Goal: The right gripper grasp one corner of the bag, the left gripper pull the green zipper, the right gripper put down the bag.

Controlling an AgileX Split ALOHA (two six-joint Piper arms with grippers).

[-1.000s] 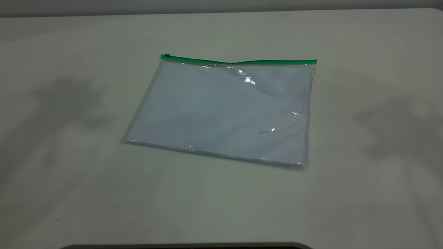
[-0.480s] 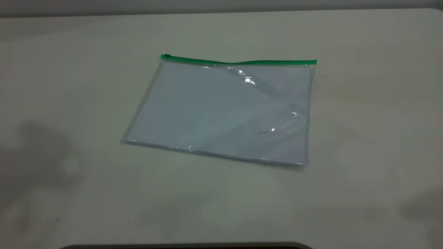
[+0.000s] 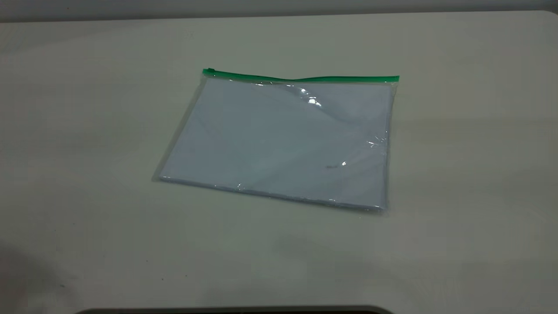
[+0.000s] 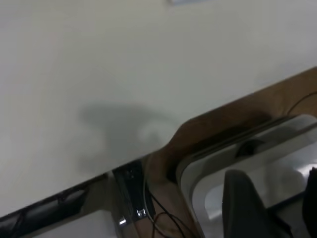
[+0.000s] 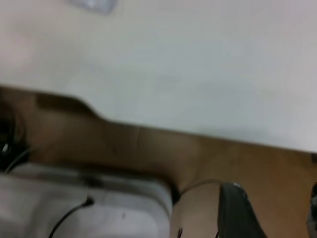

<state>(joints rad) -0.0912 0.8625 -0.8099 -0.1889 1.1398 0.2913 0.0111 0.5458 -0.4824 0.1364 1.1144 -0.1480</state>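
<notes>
One bag flat on the table, both pincers away

One clear bag (image 3: pixel 279 139) lies flat near the middle of the table (image 3: pixel 87 131). Its green zipper (image 3: pixel 301 77) runs along the 12 o'clock edge. Left pincer (image 4: pixel 270 206) and right pincer (image 5: pixel 267 210) hang beyond the table edge, both apart and holding nothing.

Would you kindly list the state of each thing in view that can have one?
bag: lying flat on the table, not held, sheets inside.
zipper: along the bag's far edge, slider at its left end; open or shut cannot be told.
left gripper: off the table beyond its edge, away from the bag, holding nothing.
right gripper: off the table beyond its edge, away from the bag, holding nothing.
</notes>
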